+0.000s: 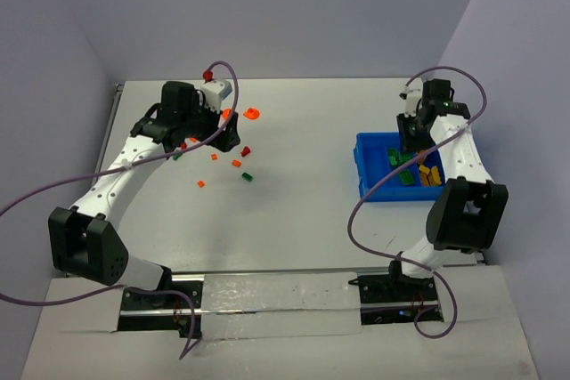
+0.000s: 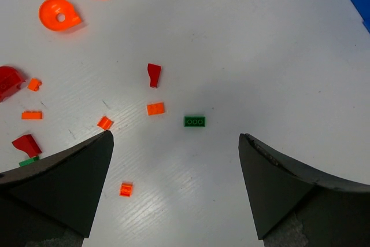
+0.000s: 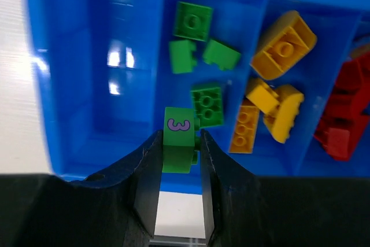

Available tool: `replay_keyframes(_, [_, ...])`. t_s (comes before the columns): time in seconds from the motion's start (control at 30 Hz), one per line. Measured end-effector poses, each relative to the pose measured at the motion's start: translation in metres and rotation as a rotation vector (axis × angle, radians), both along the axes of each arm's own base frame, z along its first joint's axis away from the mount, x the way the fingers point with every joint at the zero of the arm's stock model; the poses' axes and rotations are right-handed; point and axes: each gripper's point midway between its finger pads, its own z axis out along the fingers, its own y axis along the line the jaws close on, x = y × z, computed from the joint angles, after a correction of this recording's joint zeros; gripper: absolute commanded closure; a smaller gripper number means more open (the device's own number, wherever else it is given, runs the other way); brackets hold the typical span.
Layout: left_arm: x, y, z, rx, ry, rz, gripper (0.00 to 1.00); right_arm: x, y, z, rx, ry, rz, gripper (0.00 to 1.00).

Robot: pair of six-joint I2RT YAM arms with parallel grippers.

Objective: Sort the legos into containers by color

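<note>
The held brick is green, marked "3", and clamped between the fingers of the right gripper. Its long axis runs along the fingers. Its studs appear to face sideways, toward one finger, not upward.

You have the brick over the floor of the green compartment in the bin. The green compartment lies directly below the fingertips and already holds four green bricks. The compartment to one side of it looks empty. The compartment to the other side holds yellow and orange bricks, and red ones lie beyond that. The coming move therefore appears to be the release. A sideways drift risks the wrong compartment.

The left gripper hangs fully spread over the table, grasping nothing. A loose green brick lies flat just ahead of its fingertips, studs up, slightly nearer one finger. Its long axis runs from finger to finger, so closing as aligned would meet the short ends. This arm is the nearer one to the loose bricks.
</note>
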Motion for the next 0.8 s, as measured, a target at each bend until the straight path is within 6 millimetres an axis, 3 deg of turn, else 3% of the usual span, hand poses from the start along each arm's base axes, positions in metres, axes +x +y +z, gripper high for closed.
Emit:
replay_keyframes(0.17, [0.005,0.003,-0.011,0.008,0.035,0.037,0.01,-0.001,-0.016,-0.015,-0.046,0.051,-0.012,0.88])
replay_keyframes(0.4, [0.022,0.028,-0.039,0.038,0.102,0.128,0.01,-0.002,-0.022,-0.041,-0.062,0.134,-0.014,0.41])
replay_keyframes(0.57, [0.041,0.058,-0.048,0.044,0.133,0.201,0.01,-0.006,-0.022,-0.05,-0.063,0.164,-0.016,0.16])
replay_keyframes(0.6, [0.048,0.065,-0.049,0.048,0.134,0.219,0.01,-0.006,-0.022,-0.05,-0.064,0.164,-0.018,0.06])
replay_keyframes(0.8, [0.078,0.109,-0.076,0.099,0.169,0.304,0.1,-0.007,-0.017,-0.051,-0.051,0.166,-0.016,0.0])
